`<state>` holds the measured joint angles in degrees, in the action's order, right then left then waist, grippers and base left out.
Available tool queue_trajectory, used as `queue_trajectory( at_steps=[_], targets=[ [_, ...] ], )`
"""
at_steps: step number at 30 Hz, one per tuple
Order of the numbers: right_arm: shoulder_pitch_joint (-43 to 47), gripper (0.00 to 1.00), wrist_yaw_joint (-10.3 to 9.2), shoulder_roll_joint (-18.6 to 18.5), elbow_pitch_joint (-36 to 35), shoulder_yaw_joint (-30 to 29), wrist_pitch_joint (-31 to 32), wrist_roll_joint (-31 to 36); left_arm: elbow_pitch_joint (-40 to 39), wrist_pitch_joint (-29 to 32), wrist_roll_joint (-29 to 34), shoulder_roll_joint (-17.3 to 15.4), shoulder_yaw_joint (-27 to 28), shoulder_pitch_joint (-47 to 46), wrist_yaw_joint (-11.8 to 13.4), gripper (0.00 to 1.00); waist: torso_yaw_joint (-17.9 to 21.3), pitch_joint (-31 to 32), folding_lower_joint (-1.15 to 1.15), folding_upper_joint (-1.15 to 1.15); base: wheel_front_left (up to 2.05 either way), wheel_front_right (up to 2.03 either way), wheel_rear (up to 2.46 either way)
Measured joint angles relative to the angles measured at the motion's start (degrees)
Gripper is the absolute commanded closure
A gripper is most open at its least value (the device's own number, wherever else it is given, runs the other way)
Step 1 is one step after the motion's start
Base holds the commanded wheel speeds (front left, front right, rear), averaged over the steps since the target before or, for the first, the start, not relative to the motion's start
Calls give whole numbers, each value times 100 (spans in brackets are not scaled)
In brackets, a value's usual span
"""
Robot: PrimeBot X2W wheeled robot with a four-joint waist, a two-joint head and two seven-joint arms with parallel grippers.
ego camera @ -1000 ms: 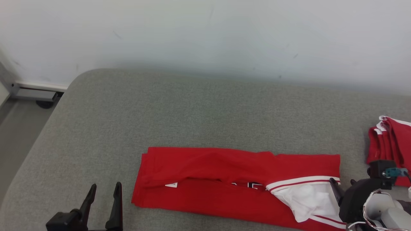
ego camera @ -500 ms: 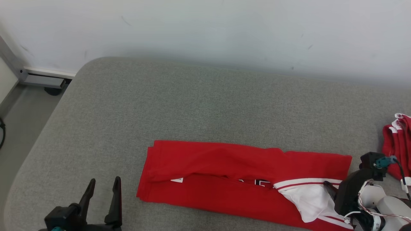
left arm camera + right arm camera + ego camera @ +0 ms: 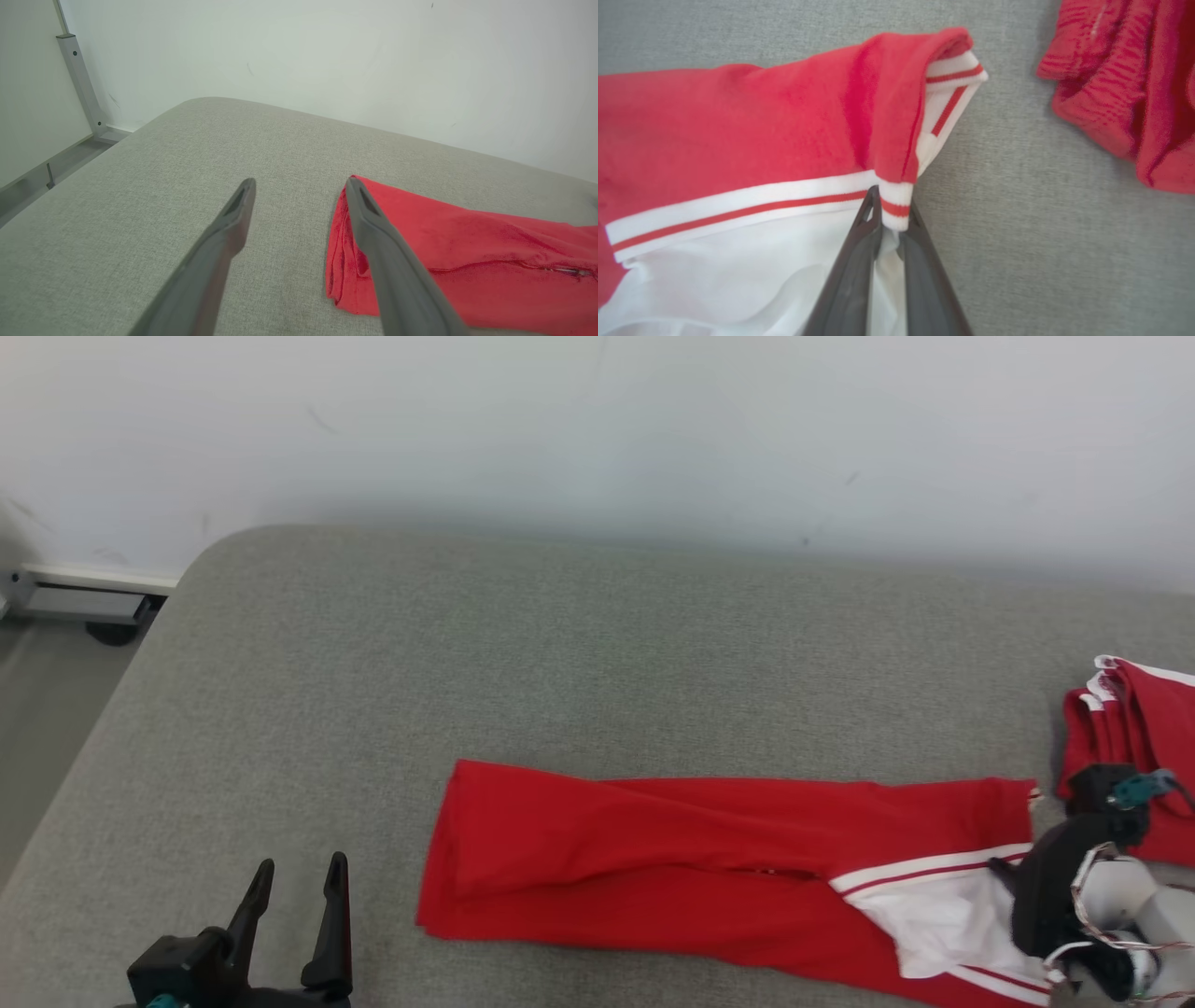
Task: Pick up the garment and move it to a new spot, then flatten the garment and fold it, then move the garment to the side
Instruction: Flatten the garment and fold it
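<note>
A red garment (image 3: 672,859) with white panels and red-white striped trim lies folded into a long strip across the grey padded table (image 3: 560,653). My right gripper (image 3: 891,214) is shut on the garment's striped trim (image 3: 894,210) at its right end, the cloth pinched between the two fingers. In the head view that gripper (image 3: 1004,870) sits at the garment's right edge. My left gripper (image 3: 297,879) stands open at the lower left, a little left of the garment's left end (image 3: 355,261), touching nothing; its open fingers (image 3: 233,219) hover above the table.
Another red cloth pile (image 3: 1134,747) with white trim lies at the table's right edge, close to my right arm, also seen as a red pile (image 3: 1125,88) in the right wrist view. A white wall runs behind the table. Floor and a metal rail (image 3: 79,602) lie to the left.
My right gripper has shut on the garment's striped trim at the right end. The head camera has shifted. The left gripper stays open.
</note>
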<state>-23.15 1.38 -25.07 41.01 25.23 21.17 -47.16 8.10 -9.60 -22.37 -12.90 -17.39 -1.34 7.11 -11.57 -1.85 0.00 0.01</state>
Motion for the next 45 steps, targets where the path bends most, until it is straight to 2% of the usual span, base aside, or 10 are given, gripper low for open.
queue_trajectory(
  at_steps=[4, 7, 10, 13, 18, 24, 26, 28, 34, 45],
  targets=[
    [-115, 100, 205, -199, -46, -80, 7, -16, 5, 1, -18, 13, 0, 7, 0, 0, 116, 50, 0, 0, 0, 0, 0],
    [-190, 100, 387, -30, -232, -168, 140, -359, 21, 55, -34, 25, -9, 28, 0, 0, 199, 86, 0, 0, 0, 0, 0],
    [-178, 100, 527, 222, -501, -356, 454, -1062, 36, 59, -41, 66, -49, 55, -1, 0, 251, 129, 0, 0, 0, 0, 0],
    [-169, 100, 555, 398, -815, -437, 853, -1605, 77, 83, -62, 77, -57, 87, -7, 0, 270, 176, 0, 0, 0, 0, 0],
    [-185, 100, 566, 442, -1343, -557, 1447, -2202, 104, 101, -77, 160, -92, 113, -7, 0, 264, 220, 0, 0, 0, 0, 0],
    [-194, 100, 566, 733, -1785, -676, 1848, -2760, 138, 101, -86, 216, -158, 113, -7, 0, 201, 209, 0, 0, 0, 0, 0],
    [-199, 100, 457, 954, -2015, -658, 1996, -2898, 151, 101, -99, 247, -164, 110, -7, 0, 143, 187, 0, 0, 0, 0, 0],
    [-199, 100, 408, 1014, -2083, -628, 2029, -2900, 155, 101, -109, 256, -170, 109, -7, 0, 120, 179, 0, 0, 0, 0, 0],
    [-237, 100, 74, 1339, -2203, -493, 2076, -2948, 180, 102, -119, 345, -235, 82, -9, 0, -53, 128, 0, 0, 0, 0, 0],
    [-592, 100, -461, 1749, -1831, -489, 1697, -2683, 196, 98, -44, 383, -354, -120, -12, 0, -459, 34, 0, 0, 0, 0, 0]
  ],
)
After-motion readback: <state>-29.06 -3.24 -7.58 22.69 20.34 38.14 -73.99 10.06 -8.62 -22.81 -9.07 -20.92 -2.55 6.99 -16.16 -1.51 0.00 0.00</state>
